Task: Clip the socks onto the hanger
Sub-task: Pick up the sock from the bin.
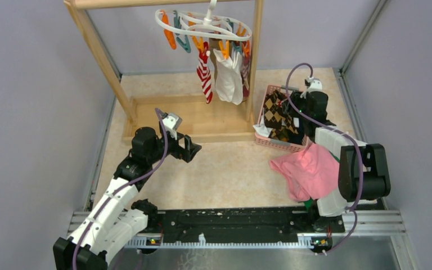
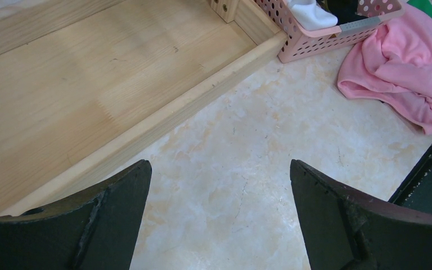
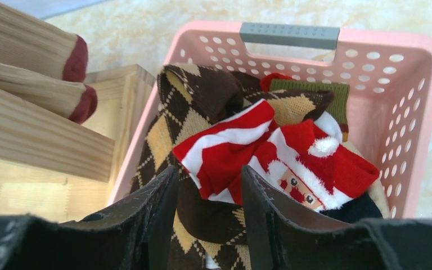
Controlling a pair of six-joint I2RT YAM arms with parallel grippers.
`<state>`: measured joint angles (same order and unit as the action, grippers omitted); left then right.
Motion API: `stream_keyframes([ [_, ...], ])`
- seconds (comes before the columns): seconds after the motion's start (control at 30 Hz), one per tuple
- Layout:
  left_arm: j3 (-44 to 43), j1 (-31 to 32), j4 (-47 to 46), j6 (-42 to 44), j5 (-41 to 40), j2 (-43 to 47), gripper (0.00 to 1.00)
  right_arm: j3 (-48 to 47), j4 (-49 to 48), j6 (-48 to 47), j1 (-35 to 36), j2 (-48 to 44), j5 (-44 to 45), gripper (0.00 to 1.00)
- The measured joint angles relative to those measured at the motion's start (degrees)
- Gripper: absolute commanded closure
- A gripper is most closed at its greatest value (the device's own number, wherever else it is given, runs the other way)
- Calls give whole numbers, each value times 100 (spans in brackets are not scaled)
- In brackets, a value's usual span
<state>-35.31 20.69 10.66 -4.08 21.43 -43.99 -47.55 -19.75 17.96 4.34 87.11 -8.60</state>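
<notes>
The white ring hanger (image 1: pixel 202 25) hangs from the wooden rack with orange and teal clips. A red-white striped sock (image 1: pixel 205 79) and white socks (image 1: pixel 229 79) are clipped to it. More socks lie in the pink basket (image 3: pixel 422 112): a brown argyle sock (image 3: pixel 214 214) and a red Santa sock (image 3: pixel 292 152) on top of it. My right gripper (image 3: pixel 209 171) reaches into the basket, its jaws closing on a fold of the argyle sock, with the red sock's edge at the fingertips. My left gripper (image 2: pixel 219 169) hovers open over the bare tabletop, holding nothing.
The wooden rack (image 1: pixel 98 45) has a flat base board (image 2: pixel 90 84) just left of the basket. A large pink cloth (image 1: pixel 306 169) lies in front of the basket beside the right arm. Two tan socks with maroon toes (image 3: pixel 28 50) show at the upper left of the right wrist view.
</notes>
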Motion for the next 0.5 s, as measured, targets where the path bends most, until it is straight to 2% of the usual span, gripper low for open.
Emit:
stream_keyframes([
  [0.07,0,0,2,0,0,0,2,-26,28,-20,0,103,11,56],
  [0.2,0,0,0,0,-2,-2,2,-44,85,-50,0,302,11,76],
  [0.5,0,0,0,0,2,-7,1,-4,50,-96,0,179,146,96],
])
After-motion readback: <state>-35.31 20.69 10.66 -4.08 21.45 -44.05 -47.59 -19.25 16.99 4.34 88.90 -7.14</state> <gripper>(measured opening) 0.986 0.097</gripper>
